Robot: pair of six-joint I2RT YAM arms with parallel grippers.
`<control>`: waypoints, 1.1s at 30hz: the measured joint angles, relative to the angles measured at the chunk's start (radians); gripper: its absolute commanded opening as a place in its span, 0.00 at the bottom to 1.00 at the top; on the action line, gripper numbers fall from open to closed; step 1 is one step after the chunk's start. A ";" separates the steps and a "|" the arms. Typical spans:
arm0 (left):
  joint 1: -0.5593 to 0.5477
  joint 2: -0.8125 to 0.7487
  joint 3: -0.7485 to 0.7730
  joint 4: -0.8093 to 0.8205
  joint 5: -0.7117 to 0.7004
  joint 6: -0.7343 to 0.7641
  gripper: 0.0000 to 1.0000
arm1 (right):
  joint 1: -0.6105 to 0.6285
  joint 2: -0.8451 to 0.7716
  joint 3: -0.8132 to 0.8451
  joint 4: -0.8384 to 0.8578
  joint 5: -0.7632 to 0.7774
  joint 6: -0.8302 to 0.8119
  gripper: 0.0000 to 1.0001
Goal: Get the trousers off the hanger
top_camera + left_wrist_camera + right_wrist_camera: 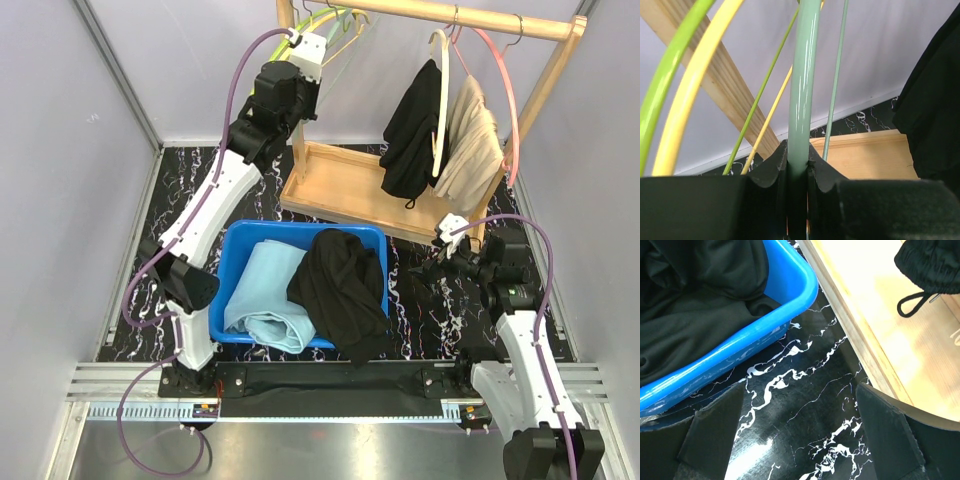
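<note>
While the left gripper (797, 165), at the upper left of the top view, is clenched on a pale green hanger (802, 75), light blue trousers (265, 295) and black trousers (340, 290) lie in the blue bin (232, 262) at centre. Toward the upper right, another black pair (412, 140) and beige trousers (472, 145) hang from the wooden rail (500, 22). At lower right, the right gripper (800, 430) hovers over the marbled tabletop (805, 385), jaws spread wide, holding nothing.

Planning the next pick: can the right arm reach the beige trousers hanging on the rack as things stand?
Probably yes. The right end effector is open and hovers low in front of the beige trousers, with nothing between them; the black pair hangs beside.
</note>
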State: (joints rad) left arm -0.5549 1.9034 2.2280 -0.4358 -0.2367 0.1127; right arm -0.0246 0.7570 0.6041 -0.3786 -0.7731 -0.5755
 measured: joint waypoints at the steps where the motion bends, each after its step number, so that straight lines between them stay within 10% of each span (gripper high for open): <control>1: 0.000 0.006 0.000 0.003 -0.003 -0.001 0.00 | -0.001 -0.003 -0.001 0.001 -0.003 -0.002 1.00; 7: -0.002 0.029 -0.008 0.004 -0.029 -0.009 0.00 | -0.005 -0.019 -0.003 0.001 -0.007 -0.006 1.00; 13: -0.002 0.025 -0.020 0.010 -0.047 -0.022 0.58 | -0.012 -0.020 -0.003 0.001 -0.007 -0.007 1.00; 18: -0.004 -0.016 -0.025 -0.010 -0.014 -0.101 0.82 | -0.028 -0.020 -0.003 0.001 -0.008 -0.008 1.00; 33: -0.079 -0.298 -0.110 0.004 0.159 -0.390 0.93 | -0.053 -0.019 -0.003 0.002 -0.007 -0.007 1.00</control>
State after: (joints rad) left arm -0.6334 1.6054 2.1181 -0.4316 -0.0780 -0.2771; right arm -0.0780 0.7380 0.6010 -0.3771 -0.7799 -0.5827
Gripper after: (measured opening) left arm 0.928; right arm 0.994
